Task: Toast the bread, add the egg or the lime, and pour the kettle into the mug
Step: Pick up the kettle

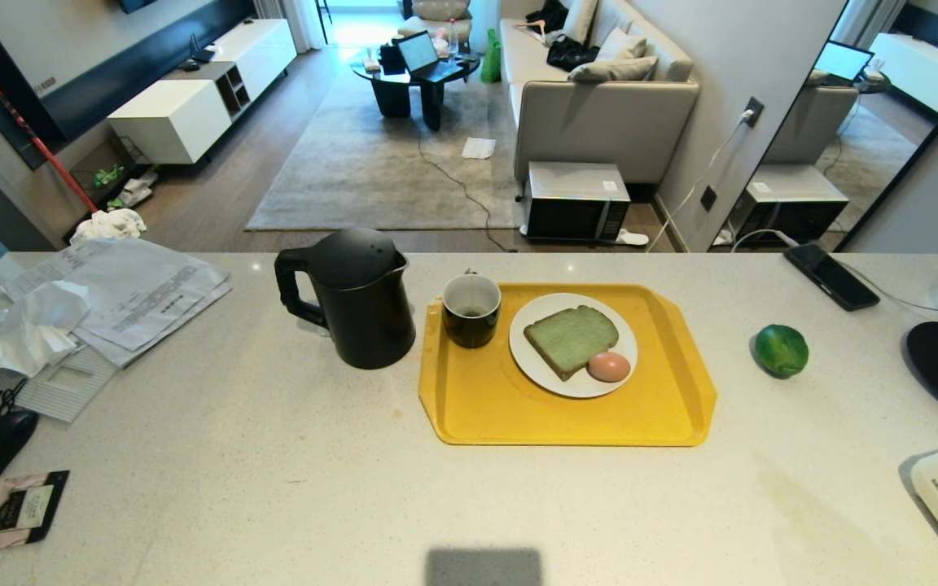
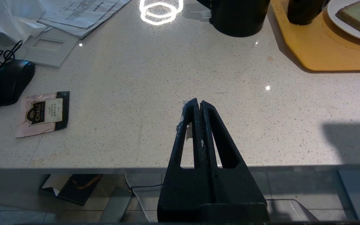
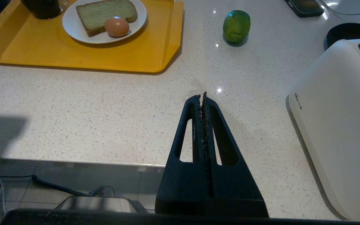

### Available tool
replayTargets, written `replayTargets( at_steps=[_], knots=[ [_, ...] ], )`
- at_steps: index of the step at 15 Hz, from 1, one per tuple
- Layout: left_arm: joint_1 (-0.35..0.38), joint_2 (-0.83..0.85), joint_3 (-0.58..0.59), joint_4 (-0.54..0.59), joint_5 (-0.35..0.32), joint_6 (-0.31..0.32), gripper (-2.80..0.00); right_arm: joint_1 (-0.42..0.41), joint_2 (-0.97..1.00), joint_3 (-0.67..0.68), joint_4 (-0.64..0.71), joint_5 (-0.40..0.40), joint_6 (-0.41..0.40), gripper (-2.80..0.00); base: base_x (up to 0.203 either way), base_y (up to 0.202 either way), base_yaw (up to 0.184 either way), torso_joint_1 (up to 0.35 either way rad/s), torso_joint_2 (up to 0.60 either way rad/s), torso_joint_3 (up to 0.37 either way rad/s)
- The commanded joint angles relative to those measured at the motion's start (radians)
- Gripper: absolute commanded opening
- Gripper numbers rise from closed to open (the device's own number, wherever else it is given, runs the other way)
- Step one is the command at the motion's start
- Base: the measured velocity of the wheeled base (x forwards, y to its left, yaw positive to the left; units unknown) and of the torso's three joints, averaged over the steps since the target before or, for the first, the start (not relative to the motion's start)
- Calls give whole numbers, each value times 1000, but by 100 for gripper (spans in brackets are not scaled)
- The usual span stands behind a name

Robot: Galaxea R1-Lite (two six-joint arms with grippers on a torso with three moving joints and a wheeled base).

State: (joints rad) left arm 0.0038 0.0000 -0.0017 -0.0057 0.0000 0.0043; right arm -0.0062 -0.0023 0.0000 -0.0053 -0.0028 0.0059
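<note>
1. The left claw [image 2: 198,104] and right claw [image 3: 202,97] hover at the near edge of the surface [image 1: 273,488], both pressed together and empty.
2. Beyond them, the bread [image 1: 572,338] and egg [image 1: 608,366] share a white plate [image 1: 542,370] on the yellow tray [image 1: 501,407], beside the mug [image 1: 471,310]; the kettle [image 1: 355,297] stands left of the tray, and the lime [image 1: 781,350] lies right of it.
3. The egg touches the bread, so a careless nudge could roll it off.

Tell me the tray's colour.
The tray is plain yellow, clearest in the head view.
</note>
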Motion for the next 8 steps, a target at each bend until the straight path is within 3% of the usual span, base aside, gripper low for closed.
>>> replayTargets(
  at_steps=[1, 8],
  knots=[
    [1, 2, 0, 0, 0, 0, -280, 0, 2, 0, -1, 0, 0, -280, 0, 0, 0, 0, 0, 0],
    [0, 2, -2, 8, -1, 11, -280, 0, 2, 0, -1, 0, 0, -280, 0, 0, 0, 0, 0, 0]
  ],
)
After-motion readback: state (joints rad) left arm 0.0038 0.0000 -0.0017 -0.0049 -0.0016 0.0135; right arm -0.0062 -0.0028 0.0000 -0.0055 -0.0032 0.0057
